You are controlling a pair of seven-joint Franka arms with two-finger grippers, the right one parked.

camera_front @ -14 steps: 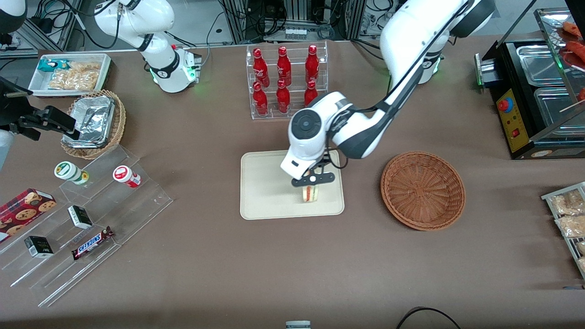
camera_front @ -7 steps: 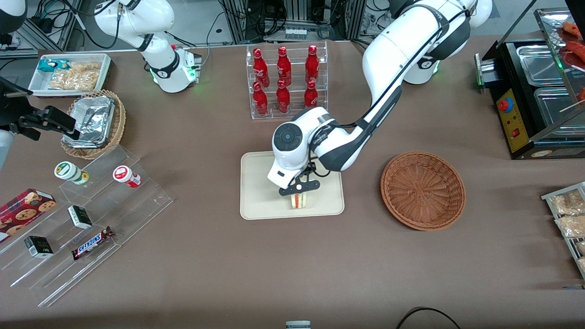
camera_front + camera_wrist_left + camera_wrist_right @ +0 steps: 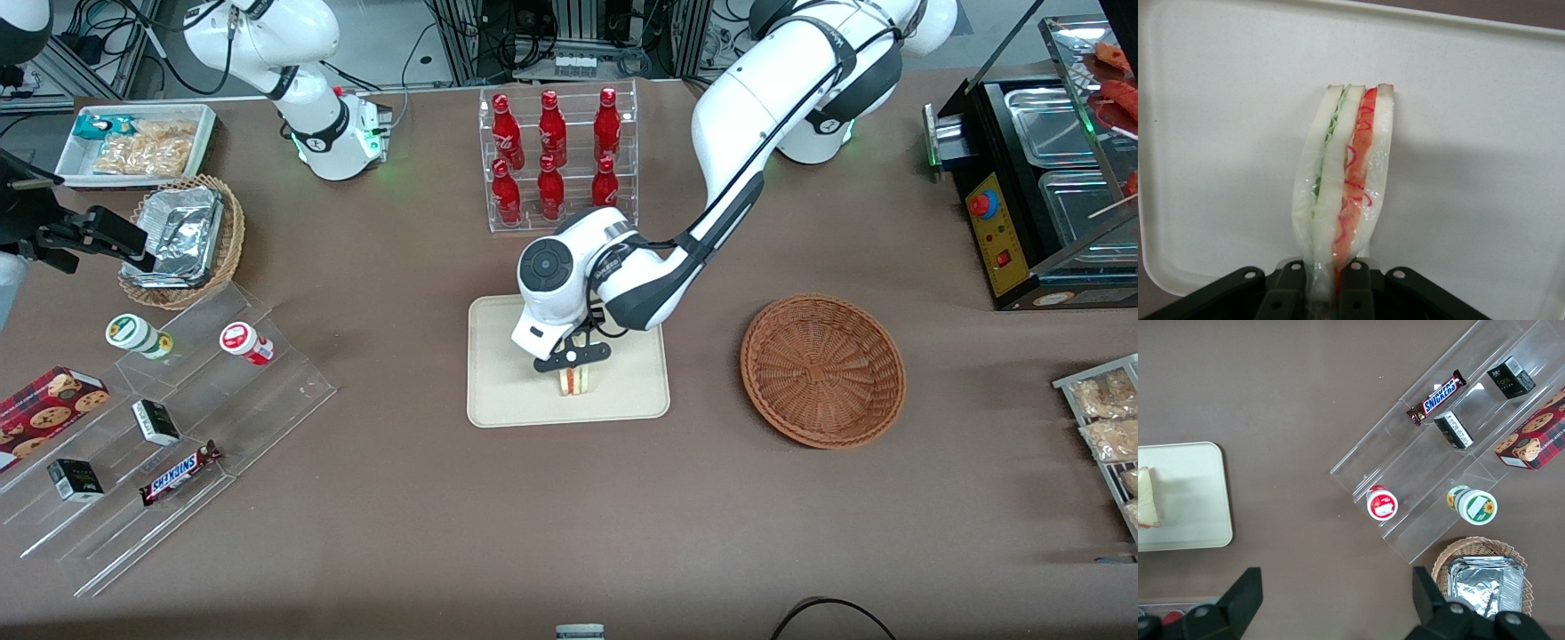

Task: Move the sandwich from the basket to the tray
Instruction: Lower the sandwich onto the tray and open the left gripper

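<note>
The sandwich [image 3: 576, 380] stands on its edge over the middle of the tray [image 3: 507, 391], pinched at its upper end by the gripper [image 3: 573, 359], whose two fingers [image 3: 1293, 288] are closed narrowly onto the wrapped bread. In the wrist view the cut face shows plainly: a green layer on one side, a red one on the other, white bread between and outside them, all under clear film [image 3: 1343, 180]. Its lower end seems to rest on the tray floor, though the contact itself is hard to make out.

The tray lies flat on the brown table [image 3: 569, 516]. The basket [image 3: 822, 369] sits beside the tray toward the working arm's end of the table, apart from it, with only its woven floor showing.

Toward the parked arm's end, a clear stepped stand [image 3: 178, 427] holds a chocolate bar [image 3: 180, 471], small dark boxes [image 3: 156, 421] and two capped tubs [image 3: 245, 342].

Farther from the front camera than the tray, a clear rack holds six red bottles [image 3: 551, 142]. Farther off toward the parked arm's end sit a lighter wicker basket with a crumpled foil tray [image 3: 182, 236] and a white bin of snack packets [image 3: 138, 142].
</note>
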